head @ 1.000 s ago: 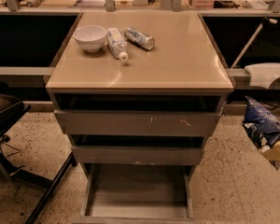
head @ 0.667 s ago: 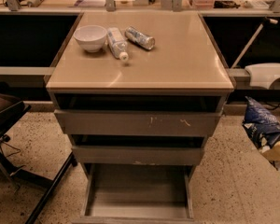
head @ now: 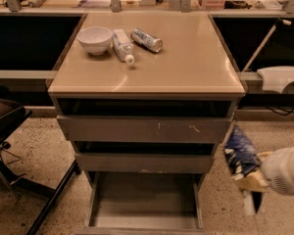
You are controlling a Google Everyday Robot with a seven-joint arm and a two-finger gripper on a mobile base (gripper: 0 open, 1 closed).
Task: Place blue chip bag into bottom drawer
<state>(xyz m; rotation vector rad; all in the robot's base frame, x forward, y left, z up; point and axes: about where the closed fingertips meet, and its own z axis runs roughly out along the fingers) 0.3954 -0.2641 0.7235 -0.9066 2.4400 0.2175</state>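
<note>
The blue chip bag (head: 238,152) hangs crumpled in the air to the right of the cabinet, level with the middle drawer. My gripper (head: 251,184) is at the lower right, shut on the bag's lower end, with the white arm (head: 286,170) reaching in from the right edge. The bottom drawer (head: 142,205) is pulled open below the two scuffed drawers, and its grey floor is bare. The bag is to the right of the drawer and above it.
On the tan cabinet top (head: 186,58) stand a white bowl (head: 94,38), a white bottle (head: 122,45) lying down and a silver can (head: 147,39). A dark chair with black legs (head: 10,121) stands at left. A white object (head: 281,77) sits at right.
My gripper and the blue chip bag have moved left and down, closer to the cabinet's right side. More of the white arm now shows.
</note>
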